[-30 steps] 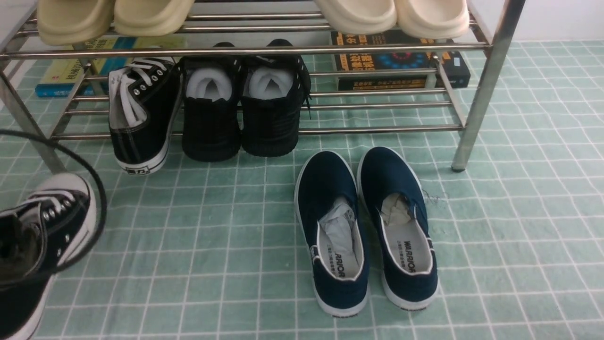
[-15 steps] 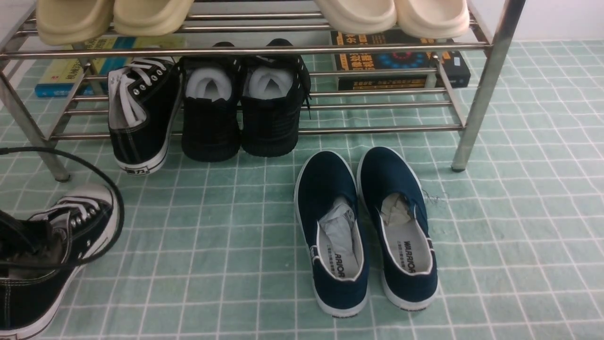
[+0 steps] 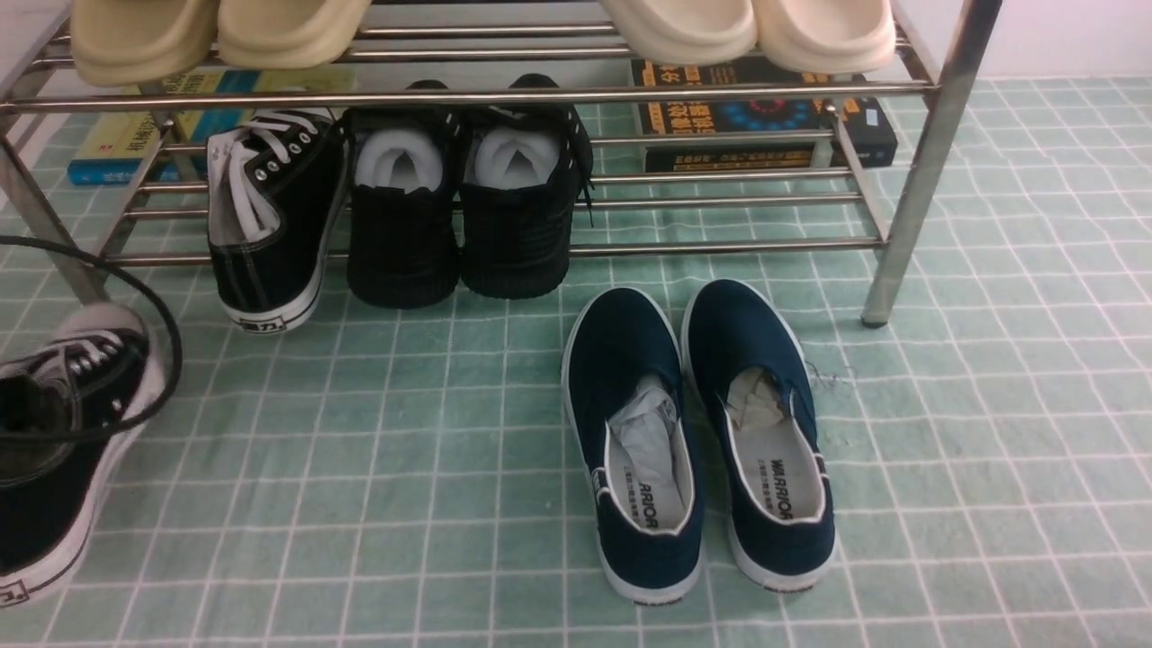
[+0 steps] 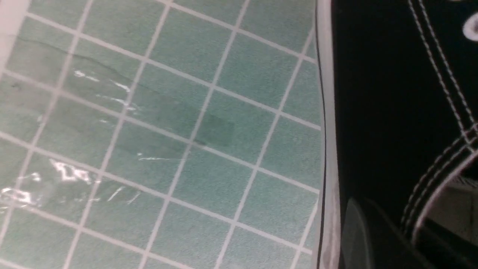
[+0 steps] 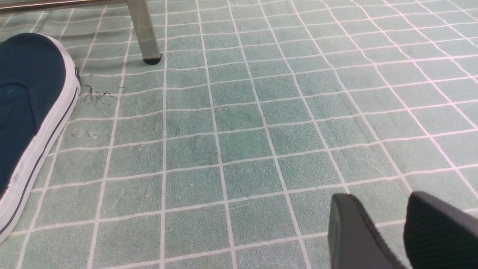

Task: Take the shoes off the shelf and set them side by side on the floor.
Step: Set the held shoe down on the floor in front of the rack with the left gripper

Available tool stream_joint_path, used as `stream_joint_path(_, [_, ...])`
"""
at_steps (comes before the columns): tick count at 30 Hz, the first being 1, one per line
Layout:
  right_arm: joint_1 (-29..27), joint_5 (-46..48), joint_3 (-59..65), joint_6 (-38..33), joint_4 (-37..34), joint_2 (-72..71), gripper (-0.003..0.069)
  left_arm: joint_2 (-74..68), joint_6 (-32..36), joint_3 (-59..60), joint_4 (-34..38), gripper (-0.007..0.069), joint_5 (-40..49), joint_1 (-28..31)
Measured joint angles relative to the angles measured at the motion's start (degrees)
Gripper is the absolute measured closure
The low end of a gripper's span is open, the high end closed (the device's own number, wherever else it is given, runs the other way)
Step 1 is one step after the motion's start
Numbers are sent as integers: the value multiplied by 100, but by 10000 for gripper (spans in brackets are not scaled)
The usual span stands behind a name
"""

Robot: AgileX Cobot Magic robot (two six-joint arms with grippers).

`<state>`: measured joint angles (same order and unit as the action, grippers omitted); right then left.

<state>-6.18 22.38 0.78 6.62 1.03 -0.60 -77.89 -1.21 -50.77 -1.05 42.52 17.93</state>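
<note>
One black canvas sneaker (image 3: 265, 220) with white laces stands on the shelf's (image 3: 720, 245) lower tier at the left, heel toward me. Its mate (image 3: 63, 450) is at the far left over the pale green floor (image 3: 405, 450), toe pointing toward the shelf. My left gripper (image 4: 396, 231) is shut on that sneaker (image 4: 388, 112): one finger (image 4: 354, 231) presses its outer side by the collar, while the other is hidden inside. My right gripper (image 5: 379, 198) hovers open over bare floor (image 5: 242, 149), nothing between its fingers.
An all-black knit pair (image 3: 459, 216) sits beside the shelved sneaker. Navy slip-ons (image 3: 693, 432) lie on the floor mid-right, one also showing (image 5: 26, 104) near a steel leg (image 5: 143, 33). Cream slippers (image 3: 216, 31) fill the top tier, books (image 3: 765, 117) lie behind, and a black cable (image 3: 166, 333) loops at the left.
The held sneaker swung right, then back left with its toe nearer the shelf. The cable loop followed it. Everything else has stayed put.
</note>
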Motion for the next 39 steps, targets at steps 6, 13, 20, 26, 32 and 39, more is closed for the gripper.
stream_joint_path(6, [0,0,0,0,0,0,421,-510,121,0,11,606,-263,4])
stream_joint_path(13, [0,0,0,0,0,0,421,-638,121,-7,-61,606,-226,4])
stream_joint_path(20, [0,0,0,0,0,0,421,133,-307,-9,-74,606,-92,4])
stream_joint_path(26, [0,0,0,0,0,0,421,52,-585,-14,-110,606,-363,4])
stream_joint_path(32, [0,0,0,0,0,0,421,-511,-606,-14,-374,606,-598,4])
stream_joint_path(39, [0,0,0,0,0,0,421,-836,-623,-14,-600,590,-578,4])
